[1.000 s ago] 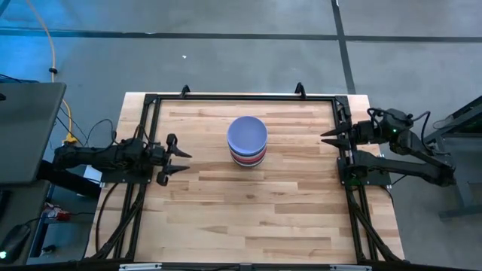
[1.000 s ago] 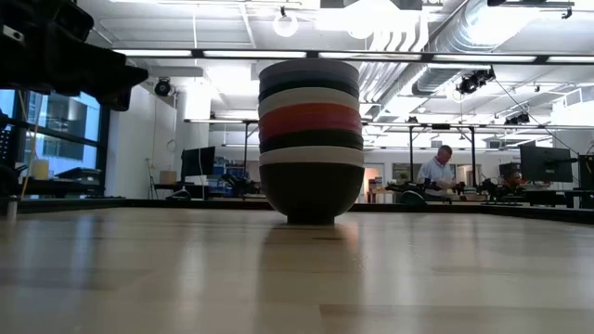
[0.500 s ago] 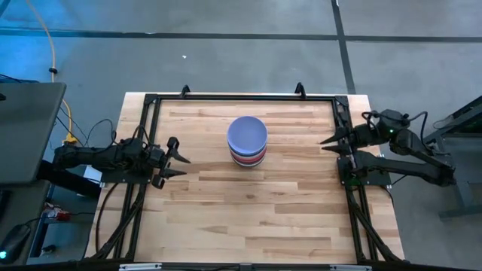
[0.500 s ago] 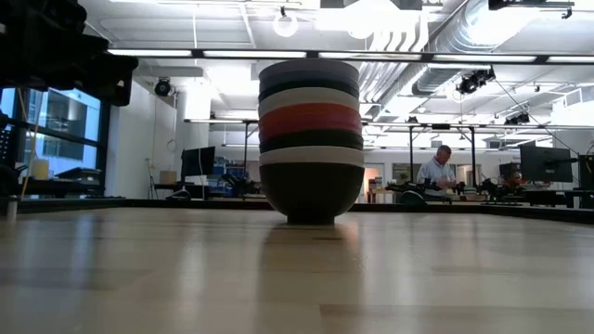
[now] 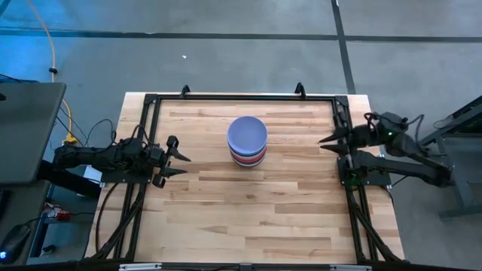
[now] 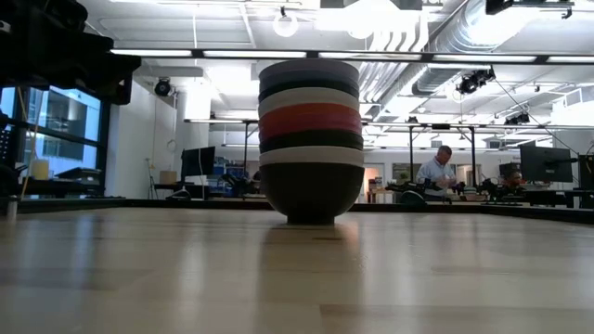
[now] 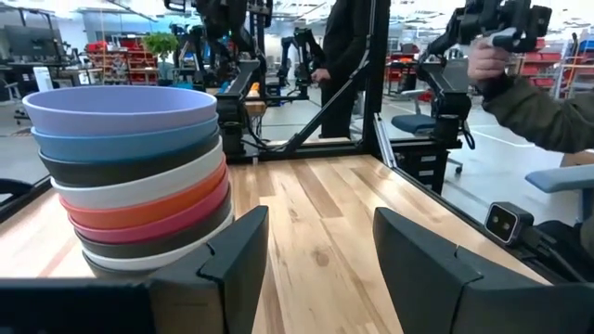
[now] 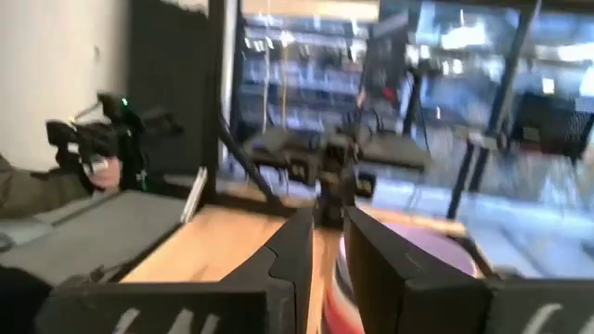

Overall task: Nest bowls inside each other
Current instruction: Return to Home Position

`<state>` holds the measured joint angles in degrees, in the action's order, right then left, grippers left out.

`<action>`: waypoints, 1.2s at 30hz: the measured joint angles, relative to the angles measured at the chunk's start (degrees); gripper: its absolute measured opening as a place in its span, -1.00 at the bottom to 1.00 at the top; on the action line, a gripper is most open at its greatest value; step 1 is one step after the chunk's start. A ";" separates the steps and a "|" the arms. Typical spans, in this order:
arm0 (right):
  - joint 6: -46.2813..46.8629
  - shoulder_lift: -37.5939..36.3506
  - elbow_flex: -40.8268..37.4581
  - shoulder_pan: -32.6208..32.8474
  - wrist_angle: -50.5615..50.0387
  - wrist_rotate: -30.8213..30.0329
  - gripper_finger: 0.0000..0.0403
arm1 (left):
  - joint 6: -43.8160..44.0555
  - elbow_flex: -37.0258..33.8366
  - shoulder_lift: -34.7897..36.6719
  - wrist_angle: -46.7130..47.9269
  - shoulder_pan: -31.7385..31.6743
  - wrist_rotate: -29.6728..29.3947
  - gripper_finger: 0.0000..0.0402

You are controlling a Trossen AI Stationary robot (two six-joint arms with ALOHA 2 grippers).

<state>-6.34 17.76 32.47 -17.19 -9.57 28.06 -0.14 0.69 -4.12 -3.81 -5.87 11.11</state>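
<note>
Several bowls stand nested in one stack (image 5: 247, 141) at the middle of the wooden table, a little toward its far edge. A lavender bowl (image 7: 121, 104) is on top, with blue, black, white, red, magenta, black and white rims below it. The lowest bowl, a black one (image 6: 311, 195), rests by its base on the table. My left gripper (image 5: 187, 164) hovers open at the table's left edge, pointing level at the stack (image 7: 130, 176). My right gripper (image 5: 322, 141) hangs at the right edge, also pointing level at the stack. Its fingers stand a narrow gap apart (image 8: 328, 223) with nothing between them.
A black metal frame (image 5: 241, 96) runs along the table's edges, and both arm bases sit on it. Bare wood lies all round the stack. Beyond the table a person's hand (image 7: 487, 60) holds a device, and another person (image 6: 434, 172) stands far back.
</note>
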 joint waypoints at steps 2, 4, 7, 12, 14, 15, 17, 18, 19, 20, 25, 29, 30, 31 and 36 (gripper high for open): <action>0.88 -0.75 -5.03 -0.02 8.11 0.03 -0.71 | 0.00 0.00 0.00 0.00 0.00 0.01 -0.08; 1.96 -1.61 -10.36 -0.02 16.37 -1.00 -0.71 | 0.14 0.00 0.00 0.02 0.00 0.02 -0.08; 4.25 -2.54 -17.70 -0.02 30.00 -2.04 -0.71 | 0.57 0.00 0.00 0.05 0.00 0.02 -0.08; 8.66 -2.81 -28.24 -0.02 53.66 -6.20 -0.71 | 0.58 0.00 0.00 0.07 0.00 0.02 -0.09; 10.25 -2.80 -31.73 -0.02 60.78 -7.39 -0.71 | 0.59 0.00 0.00 0.07 0.00 0.02 -0.09; 10.77 -2.81 -31.88 0.00 61.65 -7.78 -0.71 | 0.59 0.00 0.00 0.10 0.00 0.04 -0.09; 11.34 -2.80 -31.37 0.19 60.15 -7.66 -0.71 | 0.48 0.00 0.00 0.11 0.00 0.03 -0.09; 11.30 -2.61 -31.35 0.40 59.93 -7.64 -0.71 | 0.44 0.00 0.00 0.11 0.00 0.02 -0.09; 11.12 -2.54 -31.43 0.67 60.01 -7.73 -0.71 | 0.44 0.00 0.00 0.11 0.00 0.02 -0.09; 10.90 -2.55 -31.56 0.96 60.17 -7.98 -0.71 | 0.42 0.00 0.00 0.11 0.00 0.04 -0.09; 9.41 -2.54 -31.59 2.00 58.41 -8.02 -0.71 | 0.47 0.00 0.00 0.11 -0.02 0.03 -0.09; 10.58 -2.39 -31.59 2.75 56.26 -8.02 -0.71 | 0.47 0.00 0.00 0.11 -0.02 0.04 -0.08; 11.21 -2.38 -31.59 3.08 55.61 -8.05 -0.71 | 0.50 0.00 0.00 0.11 -0.02 0.04 -0.08; 11.69 -2.36 -31.59 3.48 54.94 -8.07 -0.71 | 0.50 0.00 0.00 0.11 -0.02 0.04 -0.08; 12.54 -2.36 -31.59 6.45 52.52 -8.68 -0.71 | 0.50 0.00 0.00 0.11 -0.02 0.04 -0.08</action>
<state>6.20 15.40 0.89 -10.74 42.96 19.37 0.36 0.69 -4.12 -3.70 -5.89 11.16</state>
